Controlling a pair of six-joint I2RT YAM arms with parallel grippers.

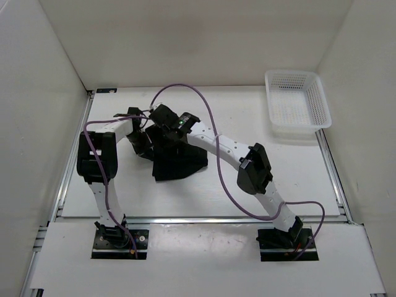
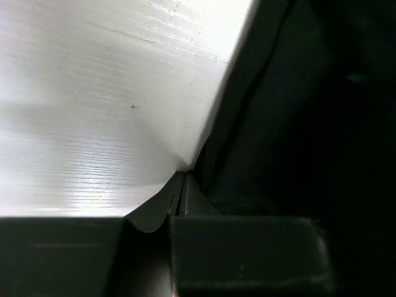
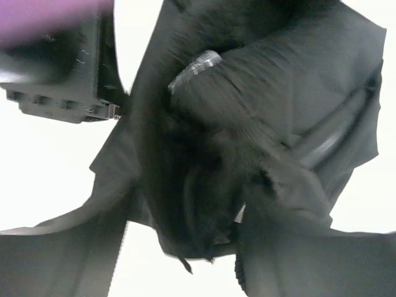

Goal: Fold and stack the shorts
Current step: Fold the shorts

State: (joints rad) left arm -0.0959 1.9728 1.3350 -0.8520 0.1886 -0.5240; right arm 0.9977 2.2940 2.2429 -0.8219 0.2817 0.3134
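Black cloth: the shorts (image 1: 178, 162) lie bunched near the middle of the worktop (image 1: 278, 179), between the two arms, not yet flat or folded.
Left tool (image 2: 178, 207): clenched on a thin edge of the shorts, low against the worktop; the cloth layers run straight into its closed tips.
Right tool (image 3: 182, 247): over the far side of the heap, with a wad of cloth between its fingers. Despite the blur, slivers of white on either side of the wad show that it is open, not pinching.
Waistband label (image 3: 195, 64): pale, sitting on a rolled fold in the right wrist view; a handy marker for the waist edge.
Step in hand: by my judgement, spreading the heap before the first fold.
Doing it well: draw the two holds apart evenly, keep the cloth low so it drags flat, grip one edge and not several layers, and ease off once both legs lie side by side.
Risk: an uneven pull could twist one leg under the other.
Basket (image 1: 296, 99): white plastic, far right corner, well apart from the shorts.
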